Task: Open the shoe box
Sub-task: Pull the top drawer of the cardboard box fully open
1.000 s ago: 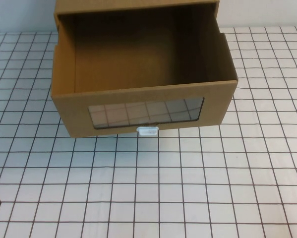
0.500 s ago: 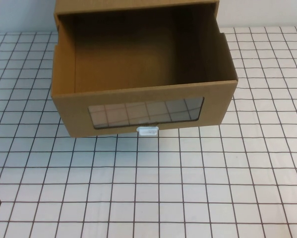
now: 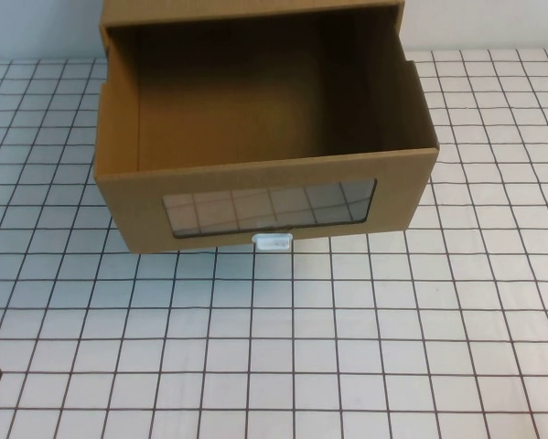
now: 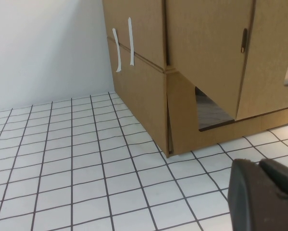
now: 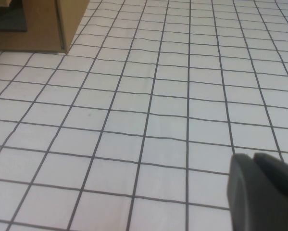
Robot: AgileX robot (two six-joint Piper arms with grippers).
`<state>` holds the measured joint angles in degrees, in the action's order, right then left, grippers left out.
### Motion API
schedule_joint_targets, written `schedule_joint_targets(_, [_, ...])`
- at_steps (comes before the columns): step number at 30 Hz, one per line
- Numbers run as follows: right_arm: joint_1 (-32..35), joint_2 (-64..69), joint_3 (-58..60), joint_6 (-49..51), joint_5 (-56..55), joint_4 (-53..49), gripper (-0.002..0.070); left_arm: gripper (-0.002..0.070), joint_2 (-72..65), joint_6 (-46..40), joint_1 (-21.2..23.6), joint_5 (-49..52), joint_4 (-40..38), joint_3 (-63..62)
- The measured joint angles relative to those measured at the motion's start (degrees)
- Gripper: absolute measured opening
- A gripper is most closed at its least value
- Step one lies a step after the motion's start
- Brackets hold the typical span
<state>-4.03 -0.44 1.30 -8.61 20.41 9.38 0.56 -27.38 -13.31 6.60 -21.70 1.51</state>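
High view: your brown cardboard shoe box (image 3: 255, 197) stands open (drawer out), near the closed left fingers (image 4: 244, 202), farther from the closed right fingers (image 5: 241, 197).

High camera looks steeply down; wrist cameras sit low behind left pincer (image 4: 259, 166) and right pincer (image 5: 253, 158), all sharing the brown cardboard box (image 3: 402, 197) ahead.

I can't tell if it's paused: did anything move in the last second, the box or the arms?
Nothing visibly changed. The brown cardboard shoe box with its clear window stays pulled open on the gridded white table. The left tool stays shut, low over the table off the box's left front corner. The right tool stays shut over the table, away from the box, holding nothing.
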Motion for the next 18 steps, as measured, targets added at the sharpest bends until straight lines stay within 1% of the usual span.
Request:
schedule_joint_targets(7, [0.0, 0.0, 0.0, 0.0, 0.0, 0.1, -0.0013, -0.0002, 0.0, 0.0, 0.0, 0.0, 0.0, 0.0])
schedule_joint_targets(9, [0.0, 0.0, 0.0, 0.0, 0.03, 0.1, -0.0013, -0.0002, 0.0, 0.0, 0.0, 0.0, 1.45, 0.0])
schedule_joint_targets(11, [0.0, 0.0, 0.0, 0.0, 0.03, 0.1, -0.0014, -0.0002, 0.0, 1.19, 0.0, 0.0, 6.12, 0.0])
schedule_joint_targets(13, [0.04, 0.0, 0.0, 0.0, 0.03, 0.1, -0.0014, -0.0002, 0.0, 6.06, 0.72, 0.0, 11.4, 0.0])
schedule_joint_targets(15, [0.04, 0.0, 0.0, 0.0, 0.03, 0.1, -0.0013, -0.0002, 0.0, 11.61, 2.36, 0.41, 16.56, 0.0])
schedule_joint_targets(18, [0.04, 0.0, 0.0, 0.0, 0.03, 0.1, -0.0014, -0.0002, 0.0, 16.55, 4.31, 4.33, 19.84, 0.0])
